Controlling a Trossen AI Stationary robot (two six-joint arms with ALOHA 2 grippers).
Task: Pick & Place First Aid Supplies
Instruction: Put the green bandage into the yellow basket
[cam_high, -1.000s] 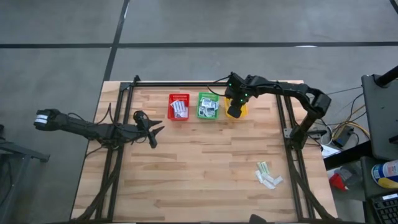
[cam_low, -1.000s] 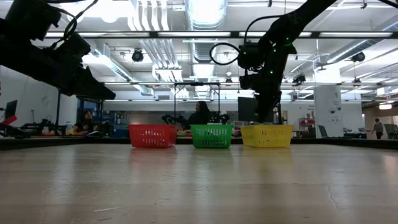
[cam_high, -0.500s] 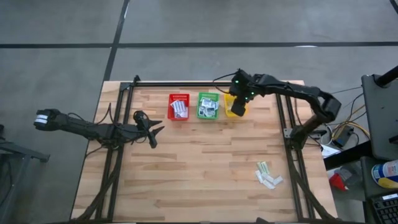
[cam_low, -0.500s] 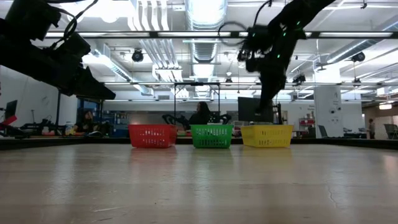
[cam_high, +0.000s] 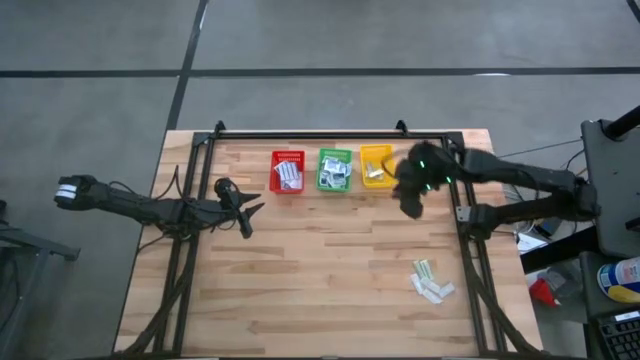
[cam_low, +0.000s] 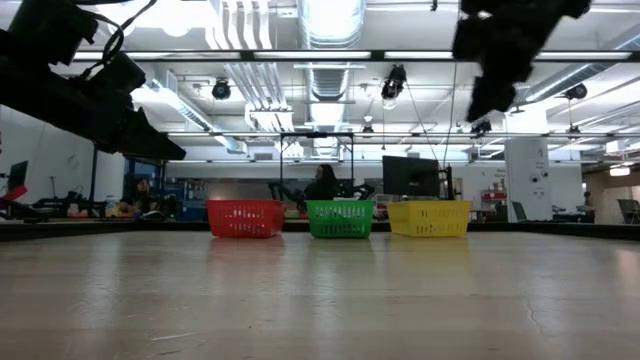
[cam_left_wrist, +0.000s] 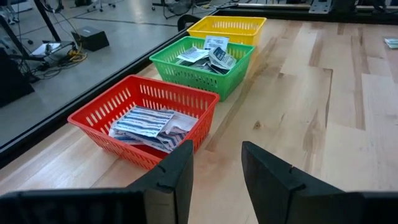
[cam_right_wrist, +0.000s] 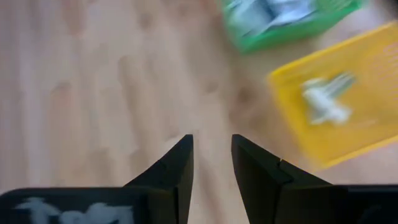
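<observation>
Since the earlier frame your right gripper (cam_high: 410, 205) has left the yellow basket (cam_high: 376, 152), fingers slightly parted, empty. Baskets hold sorted packets; a few first aid supplies (cam_high: 431, 282) remain on the table. Left gripper (cam_high: 247, 218) waits, parted.

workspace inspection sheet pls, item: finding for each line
surface: wooden table, bare planks in the middle
job's things: striped packets in the red basket, packets in the green basket, pale strips in the yellow basket; loose packets near the table's right front
clutter: nothing seen
grippers: left gripper open, empty, parked left of the baskets; right gripper empty, fingers apart, beside the yellow basket
cables: bundle off the table's right edge
surroundings: a person seated beyond the baskets
</observation>
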